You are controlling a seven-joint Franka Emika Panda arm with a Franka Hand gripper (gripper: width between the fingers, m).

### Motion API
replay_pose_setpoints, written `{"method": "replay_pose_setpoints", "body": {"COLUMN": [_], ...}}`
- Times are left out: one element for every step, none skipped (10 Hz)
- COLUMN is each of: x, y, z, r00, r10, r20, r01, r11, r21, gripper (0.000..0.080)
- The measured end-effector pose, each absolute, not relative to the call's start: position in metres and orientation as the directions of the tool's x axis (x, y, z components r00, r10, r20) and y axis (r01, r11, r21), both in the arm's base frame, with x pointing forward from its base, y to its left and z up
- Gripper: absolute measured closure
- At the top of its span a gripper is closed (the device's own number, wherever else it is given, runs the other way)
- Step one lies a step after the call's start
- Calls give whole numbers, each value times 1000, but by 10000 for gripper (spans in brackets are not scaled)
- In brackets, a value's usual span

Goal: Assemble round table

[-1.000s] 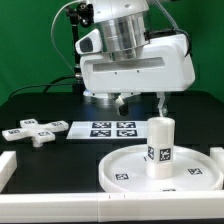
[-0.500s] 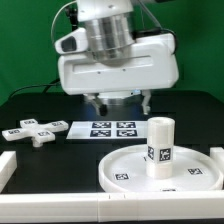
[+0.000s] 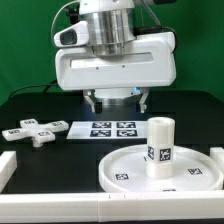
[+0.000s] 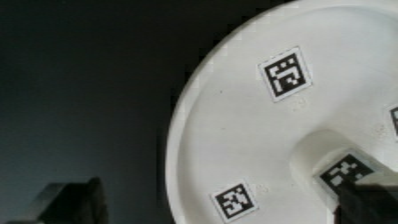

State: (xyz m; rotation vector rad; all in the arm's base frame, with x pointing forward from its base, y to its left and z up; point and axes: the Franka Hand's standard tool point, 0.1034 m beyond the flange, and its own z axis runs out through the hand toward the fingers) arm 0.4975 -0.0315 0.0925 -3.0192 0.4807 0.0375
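Note:
The large white round disc (image 3: 130, 168) lies flat at the front on the exterior view's right, with square tags on its face. The short tagged cylinder leg (image 3: 160, 147) stands upright on it. The cross-shaped base piece (image 3: 30, 131) lies on the black table at the exterior view's left. My gripper (image 3: 117, 101) hangs open and empty behind the disc, above the marker board, to the left of the leg and apart from it. In the wrist view the disc (image 4: 267, 110) fills one side, with the leg (image 4: 350, 172) at its edge and two dark fingertips (image 4: 71, 203) showing.
The marker board (image 3: 112, 128) lies flat behind the disc. A white rail (image 3: 60, 212) runs along the front edge, with raised white blocks at the left (image 3: 6, 165) and right (image 3: 216, 156). Cables hang behind the arm.
The arm has moved toward the exterior view's left, away from the leg, with most of the shift in the first half second. The jaws stay open. The parts have not moved.

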Motion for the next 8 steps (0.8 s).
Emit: {"method": "replay_pose_setpoints", "body": {"x": [494,486,479,476,477,477,477,476], "y": [-50,-73,-94,-106,-103,-102,-102,-102], "z": [93,92,92,93,93,92,92,92], "r00": [960,963,957,956,957,958,958,958], "r10": [-278,-268,-288,-292,-289,-285,-285,-285], "r20": [-33,-33,-34,-34,-35,-36,-36,-37], "r01": [-279,-270,-290,-294,-291,-287,-288,-287], "r11": [-957,-959,-954,-952,-953,-955,-954,-954], "r21": [-75,-81,-82,-80,-80,-80,-80,-80], "gripper": [151,151,151,151,151,151,151,151]}}
